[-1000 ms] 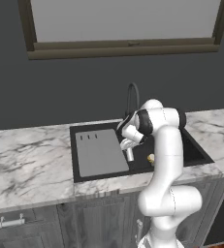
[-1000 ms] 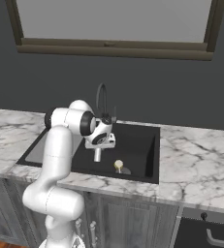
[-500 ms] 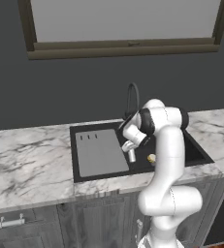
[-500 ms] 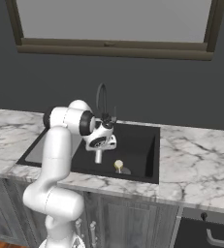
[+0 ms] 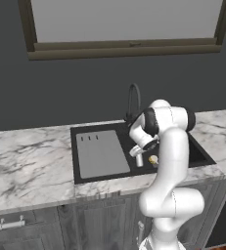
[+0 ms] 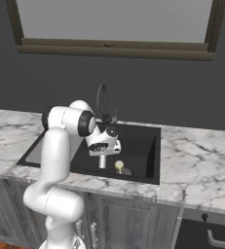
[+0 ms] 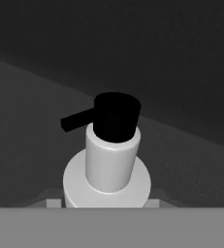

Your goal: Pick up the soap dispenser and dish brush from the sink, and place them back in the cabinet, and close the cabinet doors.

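Observation:
The soap dispenser (image 7: 111, 164), a white bottle with a black pump top, stands upright close in front of the hand camera. It hangs under the hand over the black sink (image 5: 197, 155). My gripper (image 5: 139, 157) (image 6: 103, 159) is shut on its body, with the fingertips mostly hidden. The dish brush (image 5: 153, 159) (image 6: 119, 166), with a round pale yellow head, lies on the basin floor just right of the bottle. The cabinet and the cabinet doors are in view below the counter.
A dark curved faucet (image 5: 132, 100) (image 6: 102, 99) rises behind the hand. A grey drainboard insert (image 5: 101, 154) fills the sink's left half. A marble counter (image 5: 31, 166) (image 6: 196, 165) runs on both sides, with a window above and low drawer fronts below.
The hand with the soap dispenser has shifted only slightly over the basin. The dish brush has not moved.

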You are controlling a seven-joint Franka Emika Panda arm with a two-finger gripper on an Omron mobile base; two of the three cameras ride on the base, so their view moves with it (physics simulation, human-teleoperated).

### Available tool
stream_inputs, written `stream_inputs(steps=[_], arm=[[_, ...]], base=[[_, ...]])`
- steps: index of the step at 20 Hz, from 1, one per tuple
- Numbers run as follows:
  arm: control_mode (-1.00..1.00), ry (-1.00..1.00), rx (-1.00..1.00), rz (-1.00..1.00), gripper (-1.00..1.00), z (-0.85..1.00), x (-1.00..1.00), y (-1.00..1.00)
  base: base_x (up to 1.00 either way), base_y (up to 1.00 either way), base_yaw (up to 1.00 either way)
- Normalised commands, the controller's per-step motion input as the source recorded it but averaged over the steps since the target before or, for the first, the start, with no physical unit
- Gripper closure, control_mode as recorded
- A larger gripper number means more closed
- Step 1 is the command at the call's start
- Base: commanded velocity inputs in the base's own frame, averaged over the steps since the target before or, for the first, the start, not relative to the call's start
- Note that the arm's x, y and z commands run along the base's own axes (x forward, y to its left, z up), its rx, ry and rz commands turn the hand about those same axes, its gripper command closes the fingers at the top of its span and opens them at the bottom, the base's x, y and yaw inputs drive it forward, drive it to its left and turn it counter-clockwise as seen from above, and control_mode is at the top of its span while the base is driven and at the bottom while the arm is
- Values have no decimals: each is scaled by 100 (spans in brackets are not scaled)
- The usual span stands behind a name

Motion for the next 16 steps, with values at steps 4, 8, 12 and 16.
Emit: stream_inputs(steps=[4, 8, 12, 16], arm=[[-100, 0, 4, -2, 100, 8, -3, -33], [-100, -4, 2, -4, 100, 4, 0, -23], [-100, -9, 2, -5, 100, 14, -3, -21], [-100, -15, 0, -5, 100, 13, -12, -21]], base=[[0, 0, 0], [0, 0, 0], [0, 0, 0], [0, 0, 0]])
